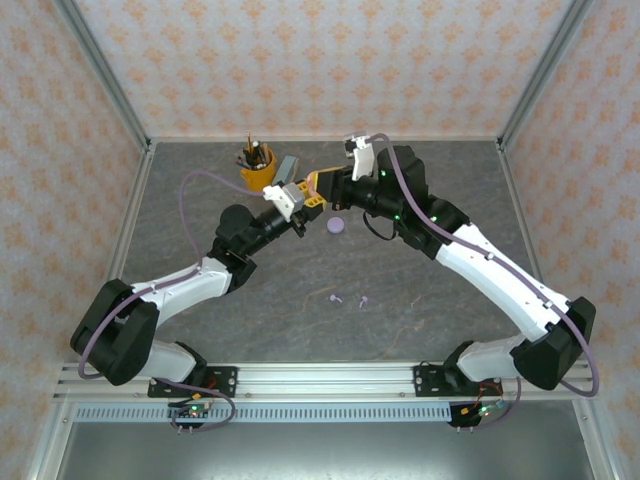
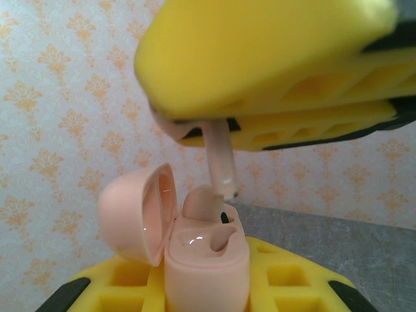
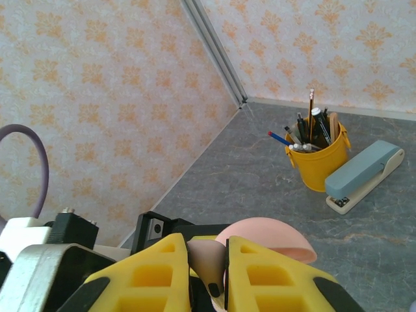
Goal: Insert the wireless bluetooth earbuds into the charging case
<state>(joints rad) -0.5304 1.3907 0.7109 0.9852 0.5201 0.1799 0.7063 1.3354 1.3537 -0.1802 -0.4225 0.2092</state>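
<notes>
Gripper status: the left gripper [image 2: 208, 294] is clenched on the base of the pink charging case [image 2: 207, 263] and holds it upright above the counter [image 1: 300, 265]. The case lid [image 2: 138, 211] is hinged open to one side. The right gripper [image 3: 208, 268] is clenched on a pink earbud [image 2: 221, 159], gripped by its head with the stem pointing down. The stem tip hangs just above the open top of the case, over the empty socket. A second pink earbud [image 2: 200, 201] is seated in the adjacent socket. Both grippers meet over the far centre of the counter.

Two lilac earbuds [image 1: 337, 298] lie loose on the counter near each other, well apart from the case and closer to the arm bases. A lilac disc [image 1: 336, 226] lies flat between them and the grippers. A yellow pencil cup [image 3: 318, 159] and a grey stapler [image 3: 364, 174] stand just beside each other at the far edge.
</notes>
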